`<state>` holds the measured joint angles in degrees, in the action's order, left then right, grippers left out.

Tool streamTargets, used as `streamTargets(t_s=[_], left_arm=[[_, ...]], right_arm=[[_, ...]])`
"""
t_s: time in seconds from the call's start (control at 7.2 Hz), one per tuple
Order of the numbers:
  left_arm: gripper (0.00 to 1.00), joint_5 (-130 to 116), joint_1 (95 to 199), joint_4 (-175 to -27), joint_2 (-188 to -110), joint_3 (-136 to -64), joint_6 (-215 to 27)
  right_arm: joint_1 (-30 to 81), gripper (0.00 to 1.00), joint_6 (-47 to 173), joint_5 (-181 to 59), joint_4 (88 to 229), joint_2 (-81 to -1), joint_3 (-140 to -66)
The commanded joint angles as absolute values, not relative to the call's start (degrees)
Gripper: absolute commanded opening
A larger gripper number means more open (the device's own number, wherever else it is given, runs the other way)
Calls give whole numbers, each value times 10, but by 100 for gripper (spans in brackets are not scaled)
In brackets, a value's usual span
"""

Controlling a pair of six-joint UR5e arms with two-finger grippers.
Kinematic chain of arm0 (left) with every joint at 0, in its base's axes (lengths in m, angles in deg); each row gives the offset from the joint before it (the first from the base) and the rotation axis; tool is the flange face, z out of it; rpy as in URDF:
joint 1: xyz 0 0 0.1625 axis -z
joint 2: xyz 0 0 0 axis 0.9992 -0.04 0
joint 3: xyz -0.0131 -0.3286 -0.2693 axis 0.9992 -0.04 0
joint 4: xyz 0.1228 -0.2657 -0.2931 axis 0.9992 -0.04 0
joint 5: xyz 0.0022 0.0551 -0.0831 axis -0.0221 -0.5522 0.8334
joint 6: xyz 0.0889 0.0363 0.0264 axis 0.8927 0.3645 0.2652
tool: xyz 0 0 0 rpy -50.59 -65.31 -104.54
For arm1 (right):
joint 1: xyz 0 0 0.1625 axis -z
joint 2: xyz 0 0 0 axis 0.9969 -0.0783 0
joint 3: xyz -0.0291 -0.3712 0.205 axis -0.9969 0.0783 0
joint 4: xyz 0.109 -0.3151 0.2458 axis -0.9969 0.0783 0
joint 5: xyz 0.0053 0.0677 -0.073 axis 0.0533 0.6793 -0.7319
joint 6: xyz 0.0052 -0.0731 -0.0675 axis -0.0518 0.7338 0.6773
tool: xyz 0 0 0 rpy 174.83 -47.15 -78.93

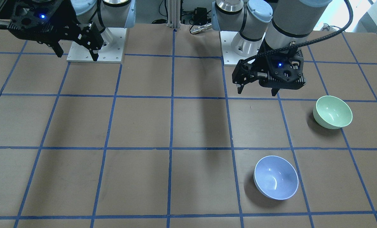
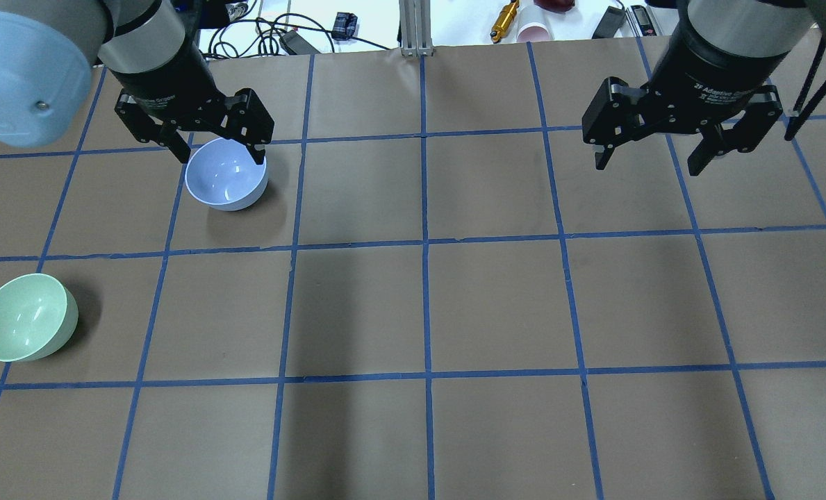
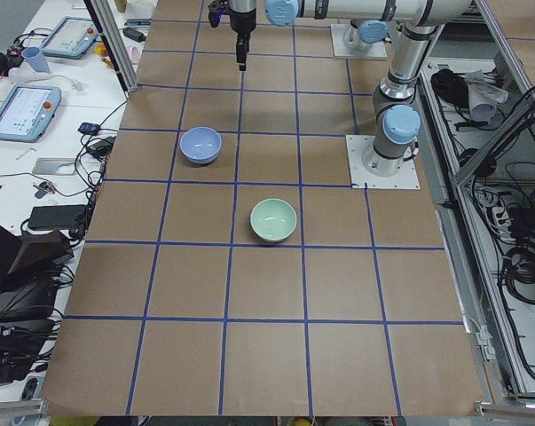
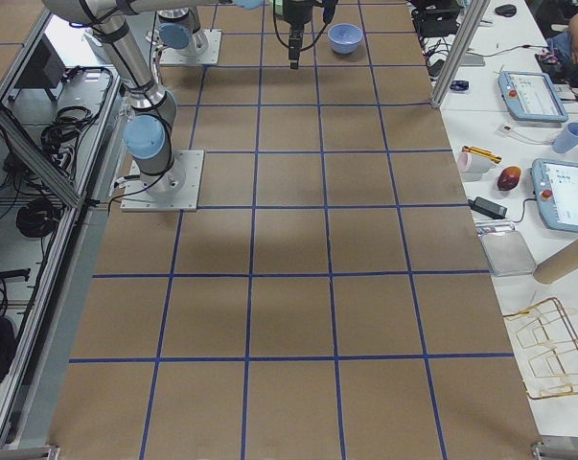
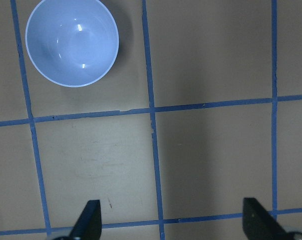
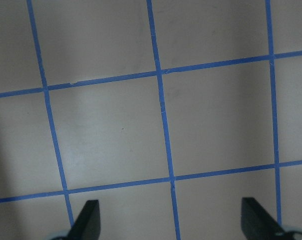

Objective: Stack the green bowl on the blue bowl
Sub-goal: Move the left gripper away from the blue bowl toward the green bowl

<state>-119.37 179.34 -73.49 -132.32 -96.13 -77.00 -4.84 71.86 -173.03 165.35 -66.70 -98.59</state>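
The green bowl (image 1: 332,112) sits upright on the brown table on my left side, also in the overhead view (image 2: 25,317) and the left side view (image 3: 274,220). The blue bowl (image 1: 276,182) sits upright farther from my base, apart from the green one (image 2: 226,175) (image 3: 200,145) (image 5: 72,42). My left gripper (image 1: 256,92) (image 2: 219,157) hangs open and empty high above the table, between the two bowls in distance from my base; its wrist view (image 5: 173,222) has the blue bowl at upper left. My right gripper (image 1: 77,56) (image 2: 647,167) (image 6: 171,222) is open, empty and raised over bare table.
The table (image 1: 144,126) is brown with a blue tape grid. The arms' white base plates (image 1: 96,47) sit at the robot's edge. Tablets (image 4: 566,192), a cup and small tools lie on the side bench beyond the table's far edge.
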Motion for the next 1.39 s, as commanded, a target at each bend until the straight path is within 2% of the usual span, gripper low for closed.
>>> streamTargets(t_s=[0.0,0.97,1.25], left_arm=[[100,-1192,1796,-733,-1334,-953,-770],[100,-1196,1789,-734,-1329,-950,-765],[100,-1197,1759,-741,-1326,-952,-739]], right_arm=[[-48,100,719,-1730,1654,-667,-987],[-48,100,719,-1730,1654,-667,-986],[-48,100,719,-1730,1654,-667,-986]])
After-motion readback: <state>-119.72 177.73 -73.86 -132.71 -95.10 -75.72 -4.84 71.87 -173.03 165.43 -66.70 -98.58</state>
